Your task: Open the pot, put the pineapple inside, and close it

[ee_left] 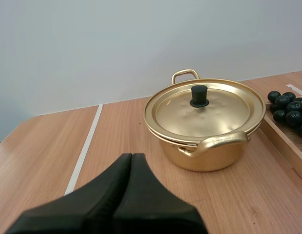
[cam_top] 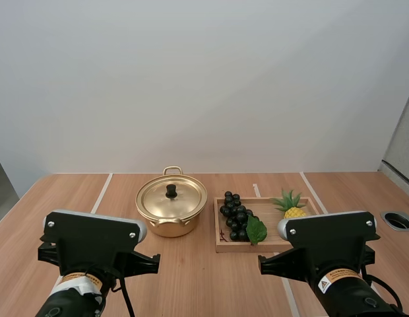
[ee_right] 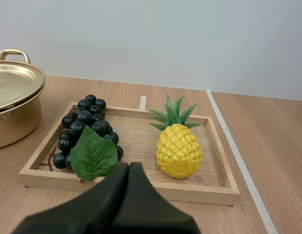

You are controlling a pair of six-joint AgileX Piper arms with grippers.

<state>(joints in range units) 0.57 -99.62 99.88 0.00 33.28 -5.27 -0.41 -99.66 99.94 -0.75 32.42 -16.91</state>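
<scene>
A gold pot [cam_top: 171,210] stands mid-table with its lid [cam_top: 172,196] on, a black knob [cam_top: 171,191] at the centre. To its right, a small yellow pineapple [cam_top: 291,207] with green leaves lies in a wooden tray [cam_top: 221,246]. My left gripper [ee_left: 131,161] is shut on nothing, short of the pot [ee_left: 209,131] and its lid knob [ee_left: 199,95]. My right gripper [ee_right: 128,170] is shut on nothing too, just in front of the tray [ee_right: 141,186], with the pineapple [ee_right: 179,148] beyond it.
A bunch of dark grapes [cam_top: 236,216] with a green leaf [cam_top: 256,230] fills the tray's left half, next to the pineapple. White lines [cam_top: 101,193] run along the wooden table. A round hole [cam_top: 398,220] sits at the table's right edge.
</scene>
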